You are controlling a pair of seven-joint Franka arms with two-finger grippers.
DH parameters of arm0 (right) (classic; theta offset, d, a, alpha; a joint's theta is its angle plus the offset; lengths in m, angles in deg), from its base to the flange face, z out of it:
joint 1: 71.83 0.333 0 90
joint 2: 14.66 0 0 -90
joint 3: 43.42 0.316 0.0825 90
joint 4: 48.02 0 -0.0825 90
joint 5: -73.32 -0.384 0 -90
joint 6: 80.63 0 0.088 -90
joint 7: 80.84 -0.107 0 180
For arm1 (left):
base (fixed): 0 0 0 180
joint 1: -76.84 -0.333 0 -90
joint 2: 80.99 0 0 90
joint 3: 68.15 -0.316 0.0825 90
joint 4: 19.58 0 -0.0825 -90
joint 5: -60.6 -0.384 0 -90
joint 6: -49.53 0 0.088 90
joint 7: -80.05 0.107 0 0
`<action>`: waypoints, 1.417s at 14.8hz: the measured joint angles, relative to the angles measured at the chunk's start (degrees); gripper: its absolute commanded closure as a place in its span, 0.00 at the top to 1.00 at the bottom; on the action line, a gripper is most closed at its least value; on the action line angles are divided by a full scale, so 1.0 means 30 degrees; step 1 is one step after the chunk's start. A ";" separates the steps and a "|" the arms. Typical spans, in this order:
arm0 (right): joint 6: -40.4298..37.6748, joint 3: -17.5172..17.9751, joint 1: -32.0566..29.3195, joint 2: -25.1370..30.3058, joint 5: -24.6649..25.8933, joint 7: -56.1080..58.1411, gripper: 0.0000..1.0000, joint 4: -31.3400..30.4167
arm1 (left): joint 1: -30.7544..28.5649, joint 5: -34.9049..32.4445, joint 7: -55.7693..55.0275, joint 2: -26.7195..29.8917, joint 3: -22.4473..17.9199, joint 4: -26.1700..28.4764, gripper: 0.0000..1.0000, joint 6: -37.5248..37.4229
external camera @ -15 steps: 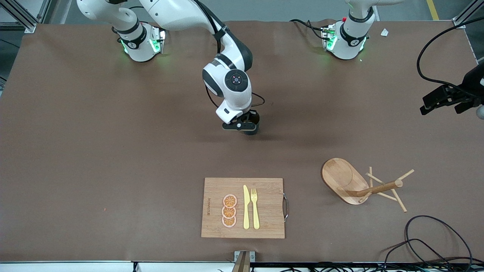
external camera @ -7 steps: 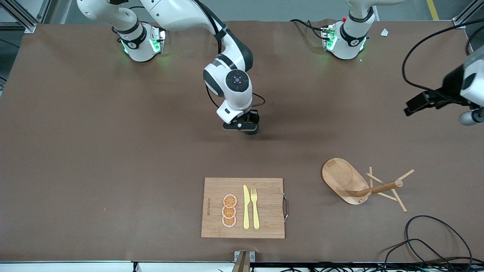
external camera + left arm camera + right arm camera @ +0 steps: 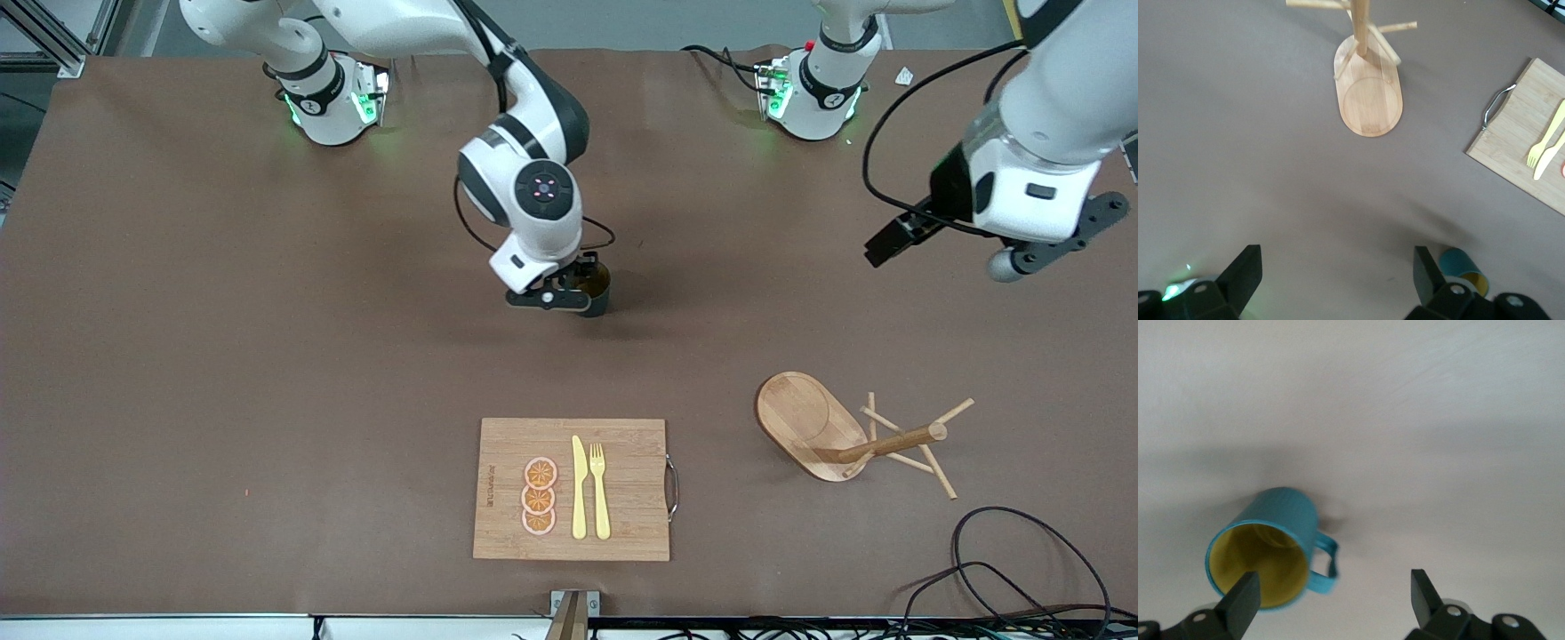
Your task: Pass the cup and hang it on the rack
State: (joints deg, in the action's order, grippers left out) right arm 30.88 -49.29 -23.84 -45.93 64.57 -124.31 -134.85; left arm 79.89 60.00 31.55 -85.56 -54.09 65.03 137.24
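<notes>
Mid-surface, your cup (image 3: 594,289) stands upright, set there so the other arm can take it; the right gripper (image 3: 558,298) sits over it, jaws apart and holding nothing. Your left gripper (image 3: 1009,262), jaws spread and empty, hangs over the left arm's end, farther from the camera than the rack (image 3: 853,437), ready for the pickup.

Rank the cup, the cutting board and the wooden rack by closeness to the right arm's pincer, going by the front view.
1. cup: directly under the right pincer, which is open.
2. cutting board: nearer the camera.
3. rack: toward the left arm's end.
</notes>
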 measured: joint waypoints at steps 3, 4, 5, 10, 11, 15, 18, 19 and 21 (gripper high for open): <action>-0.1979 -0.0155 -0.2618 0.1914 0.0001 0.2538 1.00 -0.0228 | 0.0710 -0.1080 -0.3141 -0.0117 0.1196 0.0014 1.00 -0.0041; -0.2411 -0.0193 -0.3696 0.2517 0.0002 0.4065 1.00 -0.0596 | 0.1225 -0.1389 -0.4283 -0.0225 0.1343 0.0026 1.00 -0.0049; -0.2625 -0.0228 -0.4762 0.3136 0.0033 0.5415 1.00 -0.1151 | 0.1872 -0.1846 -0.5483 -0.0390 0.1403 0.0040 1.00 -0.0050; -0.2808 -0.0278 -0.8920 0.6326 0.1503 1.0592 1.00 -0.4305 | 0.6443 -0.5532 -1.1988 -0.2547 0.1502 0.0074 0.98 0.0275; -0.3096 -0.0279 -0.9759 0.6878 0.1625 1.1689 1.00 -0.4678 | 0.7512 -0.6314 -1.3534 -0.3355 0.1508 0.0001 0.98 0.0665; -0.4190 -0.0289 -1.3251 0.8284 0.1999 1.4518 1.00 -0.5110 | 1.1677 -0.9975 -1.9472 -0.7204 0.1453 -0.1110 0.98 0.1175; -0.4807 -0.0279 -1.4254 0.8997 0.2185 1.4743 1.00 -0.5109 | 1.3703 -1.1700 -2.2854 -0.9836 0.1377 -0.2557 0.98 0.1286; -0.4948 -0.0264 -1.4278 0.9223 0.2453 1.4742 1.00 -0.5047 | 1.4157 -1.2371 -2.3525 -1.0514 0.1353 -0.2897 0.98 0.1289; -0.5399 -0.0196 -1.4282 0.9536 0.3035 1.4715 1.00 -0.4657 | 1.5011 -1.3530 -2.4946 -1.1711 0.1262 -0.3227 0.98 0.1360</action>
State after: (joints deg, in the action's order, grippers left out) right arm 14.68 -49.88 -66.69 -17.33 73.68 -80.17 -148.82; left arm 124.92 19.41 -43.29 -120.69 -50.31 55.35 141.32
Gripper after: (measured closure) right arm 0.000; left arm 0.018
